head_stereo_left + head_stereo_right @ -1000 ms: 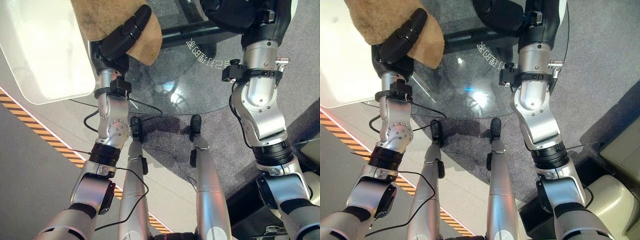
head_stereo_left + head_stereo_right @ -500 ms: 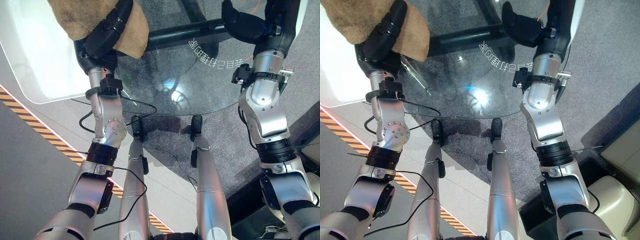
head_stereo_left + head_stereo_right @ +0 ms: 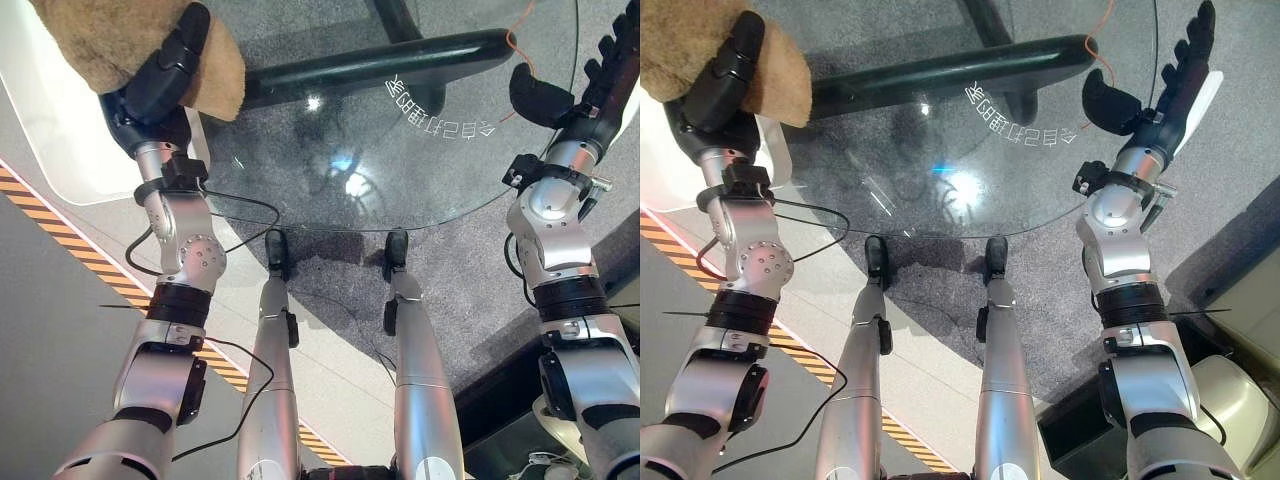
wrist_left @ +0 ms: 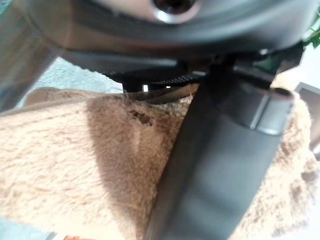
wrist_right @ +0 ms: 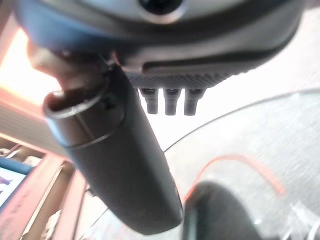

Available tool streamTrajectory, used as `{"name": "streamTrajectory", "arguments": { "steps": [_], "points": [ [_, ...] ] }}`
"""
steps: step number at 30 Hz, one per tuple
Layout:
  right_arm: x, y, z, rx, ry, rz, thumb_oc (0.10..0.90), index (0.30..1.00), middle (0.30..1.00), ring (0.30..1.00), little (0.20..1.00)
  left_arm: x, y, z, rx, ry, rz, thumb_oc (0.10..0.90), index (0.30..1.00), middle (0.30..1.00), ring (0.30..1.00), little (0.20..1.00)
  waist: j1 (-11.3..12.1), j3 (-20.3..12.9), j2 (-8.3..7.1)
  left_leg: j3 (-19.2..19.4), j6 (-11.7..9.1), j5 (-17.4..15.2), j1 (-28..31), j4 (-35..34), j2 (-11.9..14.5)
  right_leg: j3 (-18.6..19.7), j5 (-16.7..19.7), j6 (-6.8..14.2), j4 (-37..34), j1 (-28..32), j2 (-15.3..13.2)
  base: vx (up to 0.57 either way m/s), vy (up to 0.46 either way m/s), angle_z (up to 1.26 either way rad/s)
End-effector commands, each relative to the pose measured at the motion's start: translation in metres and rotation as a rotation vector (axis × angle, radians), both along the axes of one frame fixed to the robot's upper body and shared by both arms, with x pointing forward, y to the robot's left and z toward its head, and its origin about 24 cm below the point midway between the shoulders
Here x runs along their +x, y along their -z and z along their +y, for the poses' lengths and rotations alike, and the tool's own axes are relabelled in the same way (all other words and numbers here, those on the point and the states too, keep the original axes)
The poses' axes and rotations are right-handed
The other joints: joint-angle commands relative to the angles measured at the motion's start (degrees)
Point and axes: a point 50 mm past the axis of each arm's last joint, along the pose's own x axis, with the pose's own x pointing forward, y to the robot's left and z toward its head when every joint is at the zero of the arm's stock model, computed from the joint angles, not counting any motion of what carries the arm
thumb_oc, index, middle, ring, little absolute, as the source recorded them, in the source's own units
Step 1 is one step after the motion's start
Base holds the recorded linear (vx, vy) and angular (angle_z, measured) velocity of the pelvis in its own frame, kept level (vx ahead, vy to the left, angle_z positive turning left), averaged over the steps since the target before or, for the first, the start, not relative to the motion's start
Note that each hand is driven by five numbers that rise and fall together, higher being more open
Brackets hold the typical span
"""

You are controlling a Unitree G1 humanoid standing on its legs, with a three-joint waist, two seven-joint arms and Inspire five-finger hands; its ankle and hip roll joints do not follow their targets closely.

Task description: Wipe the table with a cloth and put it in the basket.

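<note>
A tan fluffy cloth (image 3: pixel 95 40) sits bunched in my left hand (image 3: pixel 160 75), which is shut on it with the thumb (image 4: pixel 215 175) pressed across the pile (image 4: pixel 75 165). Hand and cloth hang at the far left, above the white basket (image 3: pixel 60 150) beside the table. The round glass table (image 3: pixel 400 150) lies ahead of me. My right hand (image 3: pixel 1185 60) is open over the table's right rim, fingers straight and thumb (image 5: pixel 115 165) apart, holding nothing.
Under the glass runs the table's dark base bar (image 3: pixel 400 55). A thin orange wire (image 3: pixel 1100 40) curves near the right hand. Orange-and-black striped tape (image 3: pixel 60 240) crosses the floor at the left. A dark box (image 3: pixel 1070 430) stands at the lower right.
My left hand has carried the cloth leftward off the glass and over the white basket. The right hand has swung out to the table's right rim.
</note>
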Motion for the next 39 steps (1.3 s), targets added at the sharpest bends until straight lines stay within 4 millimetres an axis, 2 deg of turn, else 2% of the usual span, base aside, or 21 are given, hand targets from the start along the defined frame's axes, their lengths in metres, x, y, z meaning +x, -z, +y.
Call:
{"name": "streamTrajectory", "arguments": {
  "steps": [1,9,17,20,28,39],
  "points": [
    [-0.021,-0.026,-0.042,0.072,0.127,-0.187,0.800,0.900,0.900,0.900,0.900,-0.033,-0.065,0.037,0.003,-0.176,-0.335,0.100,0.300,0.300,0.300,0.200,0.2,-1.3,0.58,1.5,3.4,-4.5,0.2,2.6,-4.6,-4.1,-0.9,-2.8,-4.6,4.3,5.8,0.00,0.000,0.00],
    [-0.018,0.020,-0.079,0.157,0.237,-0.018,0.800,0.900,0.900,0.900,0.900,-0.033,-0.071,0.061,-0.006,-0.279,-0.276,0.100,0.300,0.300,0.300,0.200,0.4,-1.3,0.75,1.3,3.1,-5.3,0.2,3.0,-4.4,-4.6,-1.9,-3.1,-4.3,4.4,5.7,0.00,0.000,0.00],
    [-0.030,0.065,-0.113,0.254,0.301,0.138,0.800,0.900,0.900,0.900,0.900,-0.034,-0.072,0.085,-0.043,-0.387,-0.195,0.100,0.300,0.300,0.300,0.200,0.7,-1.3,0.67,1.0,3.2,-5.5,0.0,3.3,-4.3,-5.2,-2.3,-3.4,-4.4,4.7,5.5,0.00,0.000,0.00],
    [-0.034,0.076,-0.119,0.272,0.312,0.175,0.800,0.900,0.900,0.900,0.900,-0.034,-0.072,0.093,-0.057,-0.442,-0.153,0.100,0.300,0.300,0.300,0.200,0.8,-1.3,0.58,0.9,3.2,-5.5,0.0,3.4,-4.3,-5.3,-2.4,-3.4,-4.5,4.8,5.6,0.00,0.000,0.00],
    [-0.039,0.088,-0.127,0.282,0.318,0.217,0.800,0.900,0.900,0.900,0.900,-0.035,-0.067,0.110,-0.068,-0.587,-0.040,0.100,0.300,0.300,0.300,0.200,0.7,-1.3,0.40,0.8,3.2,-5.6,-0.2,3.7,-4.1,-5.4,-2.6,-3.6,-4.4,4.8,5.6,0.00,0.000,0.00],
    [-0.038,0.083,-0.128,0.273,0.314,0.220,0.800,0.900,0.900,0.900,0.900,-0.029,-0.066,0.119,0.008,-0.737,0.133,0.100,0.300,0.300,0.300,0.200,0.5,-1.3,-0.01,0.8,3.0,-5.1,-0.6,3.3,-3.7,-5.6,-2.4,-3.6,-5.1,4.6,5.8,0.00,0.000,0.00]
  ]
}}
